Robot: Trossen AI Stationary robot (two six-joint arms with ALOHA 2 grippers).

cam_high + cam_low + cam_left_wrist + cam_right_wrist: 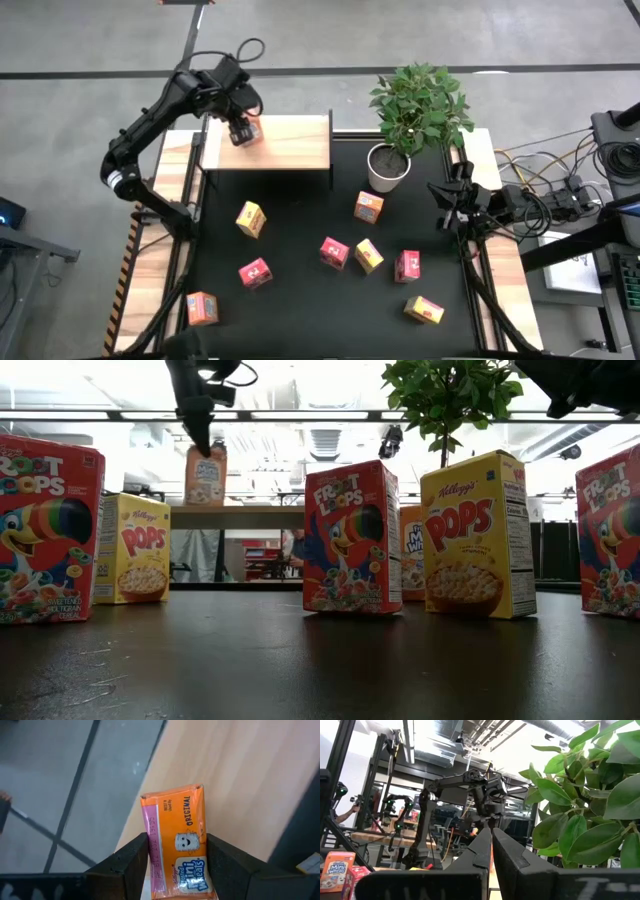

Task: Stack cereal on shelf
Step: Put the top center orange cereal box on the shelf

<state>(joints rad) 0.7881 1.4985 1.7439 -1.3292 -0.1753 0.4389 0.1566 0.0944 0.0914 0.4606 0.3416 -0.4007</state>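
Note:
My left gripper (240,130) is over the left end of the light wooden shelf (285,145), shut on an orange cereal box (180,830). In the low view the box (205,475) stands upright with its lower end at the shelf top (250,516); whether it touches, I cannot tell. Several more cereal boxes stand on the black table: yellow (250,219), orange (368,207), red (334,252) and others. My right gripper (491,832) waits shut at the table's right edge (447,205), pointing up past the plant. My left gripper pinches the orange box between its two fingers, one on the broad front and one on the broad back, with the top end toward the wrist camera. The fingers come from above, slanting down, at the box's upper end (205,452). The box hangs below them, nearly upright.
A potted plant (388,165) stands off the shelf's right end. More boxes sit toward the near edge: yellow (369,256), red (407,265), red (255,272), orange (203,308), yellow (424,310). Most of the shelf board to the right of the held box is bare.

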